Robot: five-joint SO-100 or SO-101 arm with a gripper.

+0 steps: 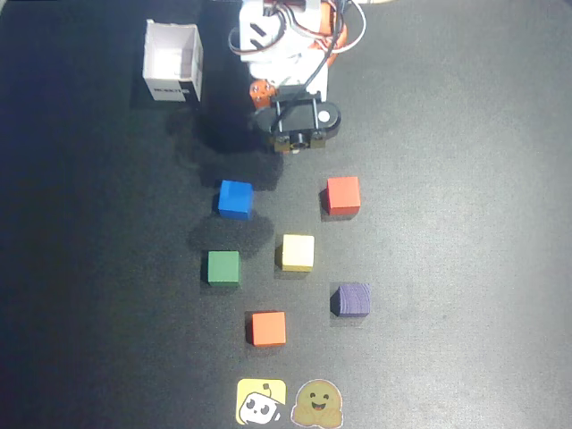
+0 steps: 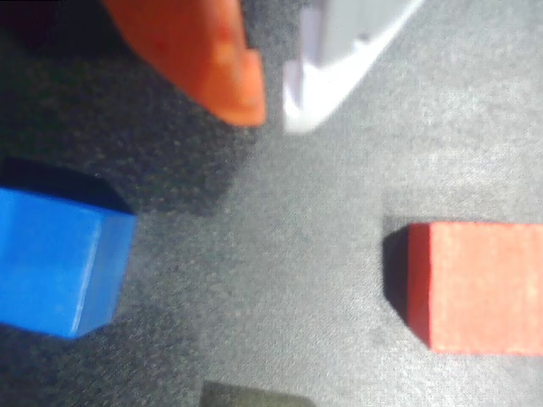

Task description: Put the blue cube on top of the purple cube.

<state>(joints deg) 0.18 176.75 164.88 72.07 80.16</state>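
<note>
Here the blue cube (image 2: 55, 259) sits on the desk (image 2: 280, 280) at lower left in the wrist view, apart from the fingers (image 2: 233, 76), which hang clenched and empty above. The purple cube (image 1: 352, 299) lies well away, lower right in the overhead view.

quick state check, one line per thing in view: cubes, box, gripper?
blue cube: flat on the mat, free, not stacked
purple cube: flat on the mat, nothing on top
red cube: flat on the mat, alone
yellow cube: flat on the mat, alone
green cube: flat on the mat, alone
orange cube: flat on the mat, alone
white box: upright, open top, looks empty
gripper: fingers nearly closed, holding nothing, above the mat
</note>
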